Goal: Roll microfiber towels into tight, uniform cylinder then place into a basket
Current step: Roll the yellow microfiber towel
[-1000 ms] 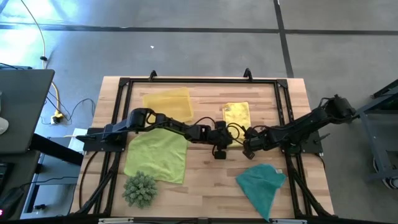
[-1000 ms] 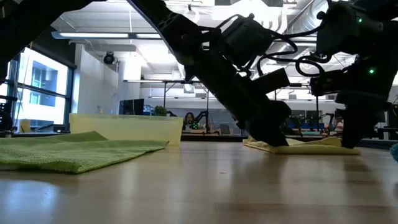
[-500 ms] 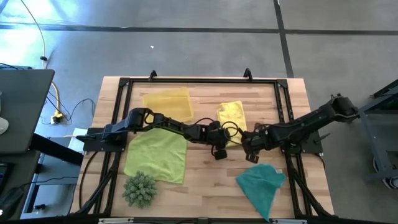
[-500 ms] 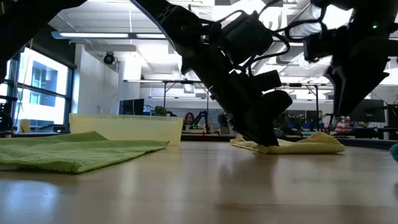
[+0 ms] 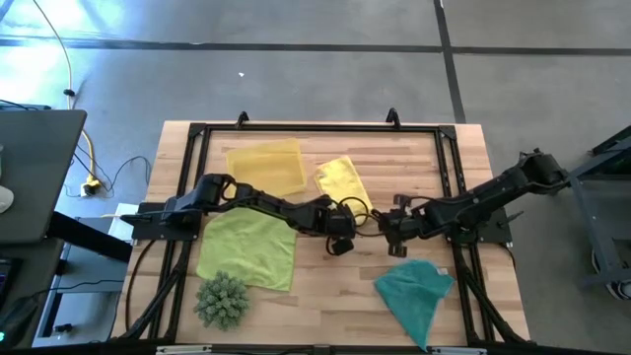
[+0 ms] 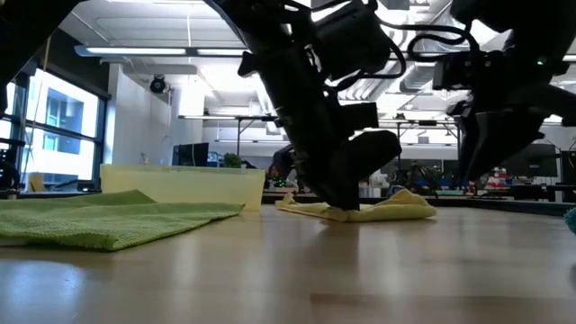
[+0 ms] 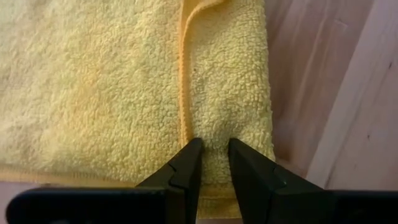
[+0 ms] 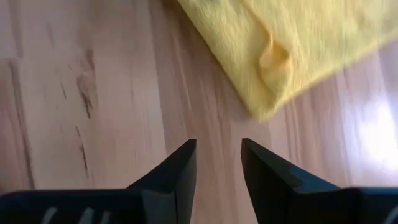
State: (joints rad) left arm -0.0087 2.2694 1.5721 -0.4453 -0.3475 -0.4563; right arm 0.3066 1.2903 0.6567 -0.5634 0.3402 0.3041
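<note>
wooden table (image 5: 325, 271) in a black frame fills the overhead view, grey concrete floor around it, open office space behind in the low view. at table centre we see the left gripper (image 5: 341, 219) with its fingers (image 7: 186, 168) narrowed to a pinch on a fold at the edge of the yellow towel (image 5: 342, 180), which lies flattish and skewed toward 12 o'clock from the gripper, just at 3 o'clock of the basket (image 5: 266, 166). basket sits near the far edge, around 11 o'clock from table centre. right gripper (image 5: 392, 229) hovers at 3 o'clock of the left one, fingers (image 8: 180, 171) parted and empty over bare wood, towel corner ahead of it but not touched. lime green towel (image 5: 249, 244) lies spread at 8 o'clock, teal towel (image 5: 414, 291) crumpled at 4 o'clock, spiky green ball (image 5: 222, 299) at 7 o'clock near the front edge. nothing is rolled yet as far as we can tell, and the basket looks empty. risks as we judge them: only one edge is pinched, so the cloth may swing and bunch instead of lying square, giving a crooked or loose roll. the pinch is thin, on soft terry, so it could slip out if pulled quickly. the towel is close to the basket wall, and a further pull toward 10 o'clock could ride it up on the rim or nudge the basket. both grippers are near each other, with cables between, so a clash is possible if the right one comes in for the free corner.
</note>
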